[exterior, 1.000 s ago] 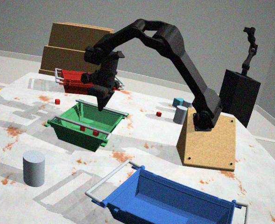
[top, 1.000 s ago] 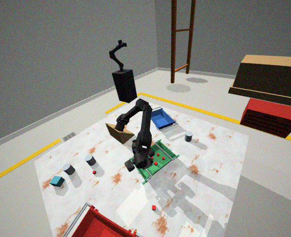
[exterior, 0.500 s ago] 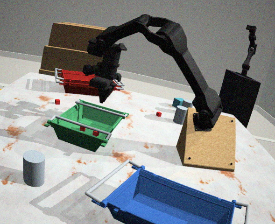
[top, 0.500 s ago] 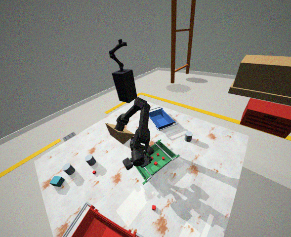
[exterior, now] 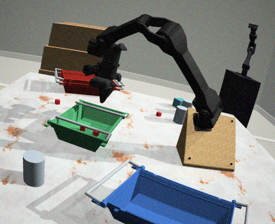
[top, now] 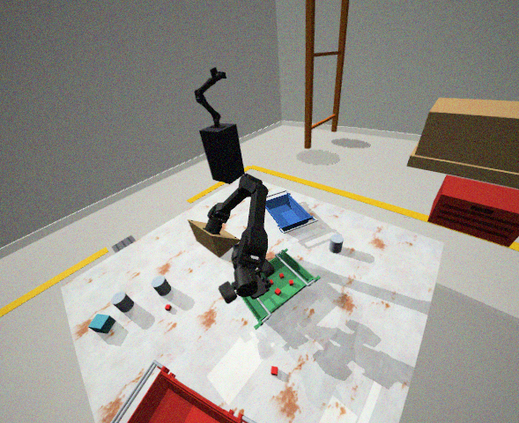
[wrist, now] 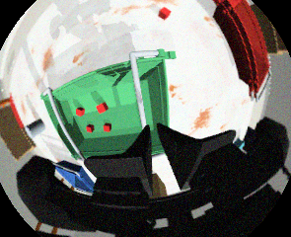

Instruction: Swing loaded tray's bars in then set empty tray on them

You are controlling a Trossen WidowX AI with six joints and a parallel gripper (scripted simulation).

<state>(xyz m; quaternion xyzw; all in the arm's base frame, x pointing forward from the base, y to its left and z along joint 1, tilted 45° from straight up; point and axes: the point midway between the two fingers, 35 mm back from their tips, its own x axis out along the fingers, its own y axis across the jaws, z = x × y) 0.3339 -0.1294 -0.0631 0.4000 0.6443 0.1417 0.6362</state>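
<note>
The loaded green tray (top: pixel 299 264) (exterior: pixel 71 139) (wrist: pixel 161 99) holds several small red blocks (exterior: pixel 95 133) (wrist: pixel 102 108). Its far bar (exterior: pixel 101 109) (wrist: pixel 137 91) and its near bar (exterior: pixel 69 121) both lie across its top, inside the ends. The empty blue tray (top: pixel 289 211) (exterior: pixel 168 205) (wrist: pixel 80 179) stands apart, its bars out over its ends. My gripper (exterior: pixel 102 99) (wrist: pixel 153 126) points down just above the far bar's side of the green tray. It is nearly shut, with a narrow gap between the fingertips and nothing in it. In the top view the arm hides the fingertips.
A red tray (top: pixel 177 396) (exterior: pixel 81 89) (wrist: pixel 244 49) stands beyond the green one. Grey cylinders (top: pixel 336 243) (exterior: pixel 33 168), a teal block (top: pixel 101 322) (exterior: pixel 178 102) and loose red blocks (top: pixel 274 370) (exterior: pixel 57 101) stand on the table. My arm's base sits on a wooden wedge (exterior: pixel 212 147).
</note>
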